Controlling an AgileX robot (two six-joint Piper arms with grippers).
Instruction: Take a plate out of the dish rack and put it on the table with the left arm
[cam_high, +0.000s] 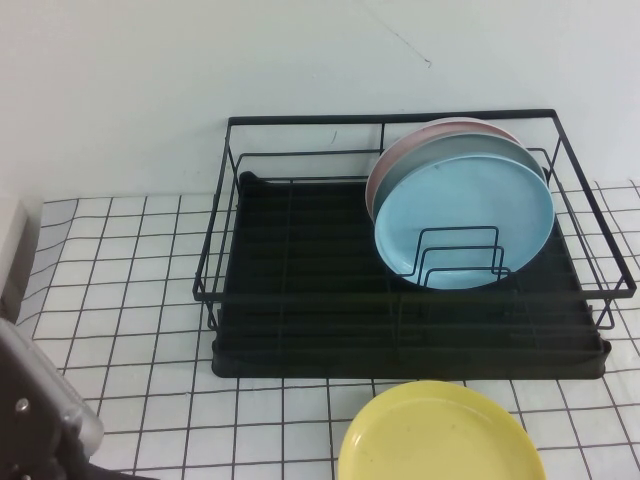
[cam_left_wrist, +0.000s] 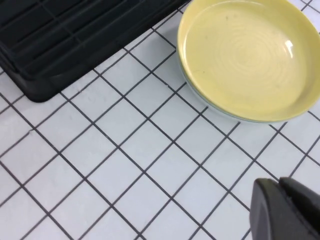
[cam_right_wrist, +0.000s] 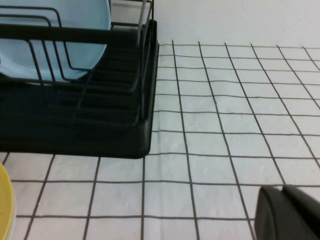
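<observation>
The yellow plate (cam_high: 440, 435) lies flat on the table (cam_high: 130, 300), just in front of the black dish rack (cam_high: 400, 362). In the left wrist view the plate (cam_left_wrist: 250, 55) sits apart from my left gripper (cam_left_wrist: 277, 182), which is shut with nothing between its fingers and hovers over bare grid cloth. A paler edge shows under the plate's near side. Part of the left arm (cam_high: 40, 410) shows at the lower left corner of the high view. My right gripper (cam_right_wrist: 282, 189) is shut and empty above the cloth, to the right of the rack (cam_right_wrist: 125, 140).
A light blue plate (cam_high: 465, 215) stands upright in the rack's wire dividers, with a pink plate (cam_high: 430, 135) behind it. The rack's left half holds nothing. A white wall rises behind the rack.
</observation>
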